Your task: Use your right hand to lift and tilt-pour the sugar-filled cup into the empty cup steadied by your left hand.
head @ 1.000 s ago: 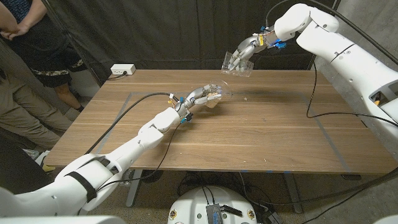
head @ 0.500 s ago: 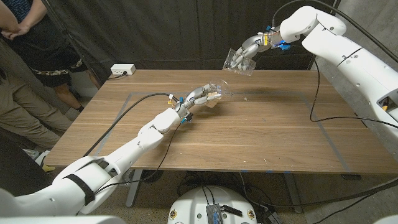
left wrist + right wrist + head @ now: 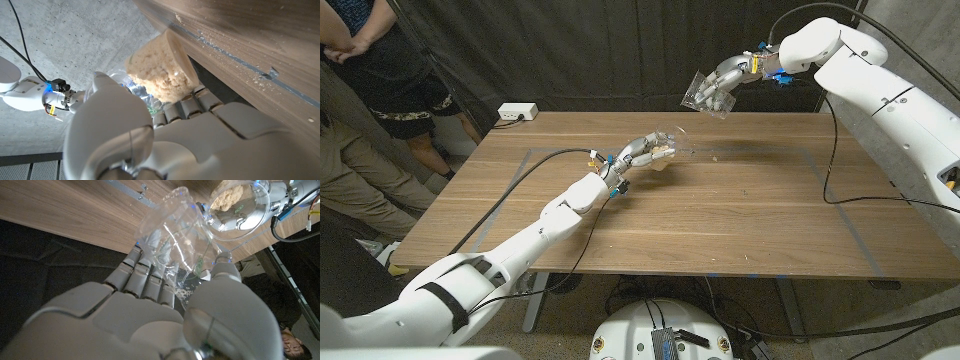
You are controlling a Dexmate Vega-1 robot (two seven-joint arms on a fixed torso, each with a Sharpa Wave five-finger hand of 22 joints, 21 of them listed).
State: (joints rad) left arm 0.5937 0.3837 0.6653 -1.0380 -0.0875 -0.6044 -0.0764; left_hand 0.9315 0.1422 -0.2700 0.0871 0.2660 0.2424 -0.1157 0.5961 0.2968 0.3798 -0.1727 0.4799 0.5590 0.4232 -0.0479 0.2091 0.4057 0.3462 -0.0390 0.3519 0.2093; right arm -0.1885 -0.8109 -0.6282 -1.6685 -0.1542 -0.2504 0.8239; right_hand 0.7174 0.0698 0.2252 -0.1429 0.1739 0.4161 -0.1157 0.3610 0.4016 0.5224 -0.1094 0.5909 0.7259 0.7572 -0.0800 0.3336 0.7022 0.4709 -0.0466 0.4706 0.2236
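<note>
Emptied cup (image 3: 703,95) in raised right hand (image 3: 722,80)

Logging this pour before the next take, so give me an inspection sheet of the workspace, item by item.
Surface: wooden table, blue tape lines, sugar grains spilled near the left cup.
Job's things: left cup above table, holding sugar; right cup raised, tilted, nearly empty.
Clutter: nothing seen.
Hands: left hand grips the left cup; right hand holds the right cup in the air.
Cables: black cables across the table; power strip at the far corner.
Surroundings: dark curtain; person standing at left.
</note>
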